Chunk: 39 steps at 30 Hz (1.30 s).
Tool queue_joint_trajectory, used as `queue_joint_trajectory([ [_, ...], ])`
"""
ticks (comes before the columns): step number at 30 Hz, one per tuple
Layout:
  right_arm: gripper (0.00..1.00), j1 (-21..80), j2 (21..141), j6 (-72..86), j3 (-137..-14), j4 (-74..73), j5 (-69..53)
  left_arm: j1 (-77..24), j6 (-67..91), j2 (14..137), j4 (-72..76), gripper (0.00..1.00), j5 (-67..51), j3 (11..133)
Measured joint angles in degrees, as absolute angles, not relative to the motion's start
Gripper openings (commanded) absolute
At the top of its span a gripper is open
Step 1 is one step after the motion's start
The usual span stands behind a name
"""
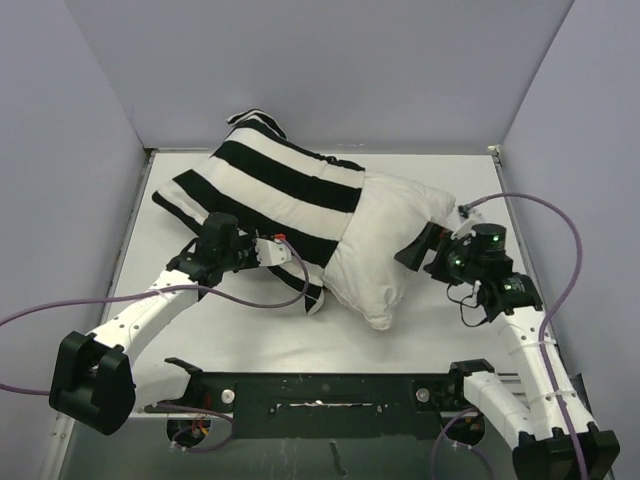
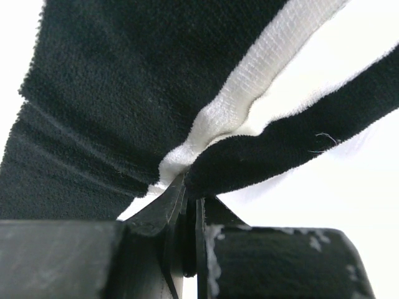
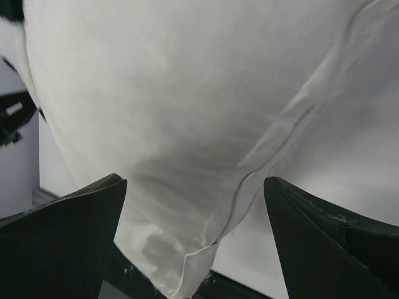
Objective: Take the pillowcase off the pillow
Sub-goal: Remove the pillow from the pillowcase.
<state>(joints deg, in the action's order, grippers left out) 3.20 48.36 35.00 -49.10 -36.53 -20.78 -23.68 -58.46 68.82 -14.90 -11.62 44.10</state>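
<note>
Pinching a fold of the soft black-and-white striped fabric pillowcase (image 1: 270, 190), the left gripper (image 1: 297, 262) is pressed together at the cover's near edge. The right gripper (image 1: 418, 248) is spread wide astride a corner of the plump plain white pillow (image 1: 395, 225), which lies half out of the cover on the white table (image 1: 250, 340).
</note>
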Motion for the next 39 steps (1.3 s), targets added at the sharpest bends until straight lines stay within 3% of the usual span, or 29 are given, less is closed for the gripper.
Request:
queue_joint_trajectory([
  [5,0.98,16.1,53.1,39.7,-43.1,-30.1,-20.7,-25.0,-57.3,69.0,-18.1,0.00,-11.0,45.6],
  [8,0.98,14.7,62.7,39.7,-44.4,-23.9,-23.6,-26.0,-56.9,69.0,-20.9,0.00,-10.7,47.0],
  [14,0.98,5.5,86.3,35.1,-65.2,-23.0,-27.7,-30.2,-56.1,67.2,-24.6,0.00,-10.3,48.0],
  [17,0.98,5.5,92.1,32.5,-74.6,-21.2,-27.0,-32.4,-56.0,66.0,-24.0,0.00,-9.4,48.0],
  [20,0.98,6.6,91.0,31.0,-75.0,-19.1,-26.4,-32.7,-55.4,66.2,-24.5,0.00,-8.0,48.0],
  [28,0.98,3.3,79.8,30.0,-61.0,-17.8,-25.7,-32.8,-54.4,69.5,-25.1,0.00,-6.3,48.1],
  [39,0.99,9.5,81.1,33.1,-52.0,-6.8,-26.6,-32.9,-54.4,69.8,-25.6,0.00,-6.2,48.8],
])
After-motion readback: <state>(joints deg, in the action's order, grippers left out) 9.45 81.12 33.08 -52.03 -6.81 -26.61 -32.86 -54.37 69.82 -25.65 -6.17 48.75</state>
